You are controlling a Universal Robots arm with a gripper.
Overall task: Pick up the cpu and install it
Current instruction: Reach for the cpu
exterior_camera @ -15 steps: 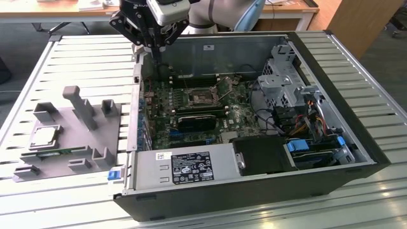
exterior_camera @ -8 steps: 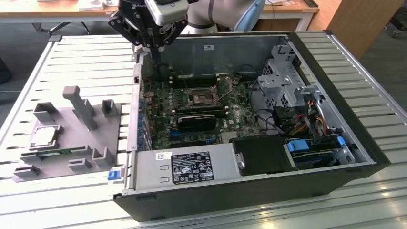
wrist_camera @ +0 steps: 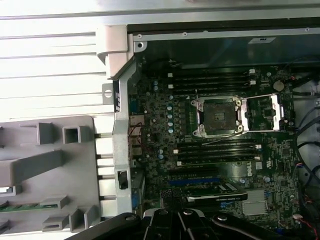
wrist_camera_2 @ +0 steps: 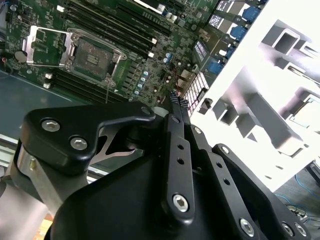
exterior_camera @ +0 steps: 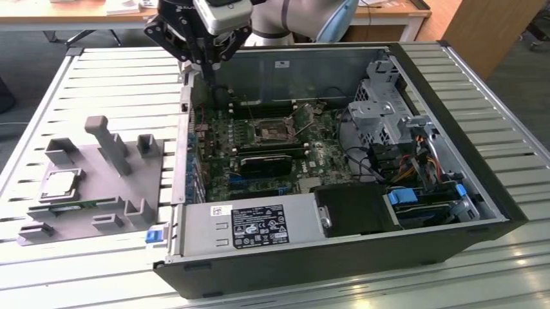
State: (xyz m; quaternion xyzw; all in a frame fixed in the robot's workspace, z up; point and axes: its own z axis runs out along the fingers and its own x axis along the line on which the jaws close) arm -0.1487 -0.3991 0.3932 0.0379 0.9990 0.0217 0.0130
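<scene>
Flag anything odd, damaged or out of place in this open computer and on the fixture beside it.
Nothing stands out. The motherboard's CPU socket is open and empty, and the cpu rests in the grey fixture on the exterior view's left. No damage shows.

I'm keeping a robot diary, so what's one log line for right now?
hand: shut, empty | cpu: on grey holder, apart from hand | socket: open, empty | pick: not yet done
</scene>
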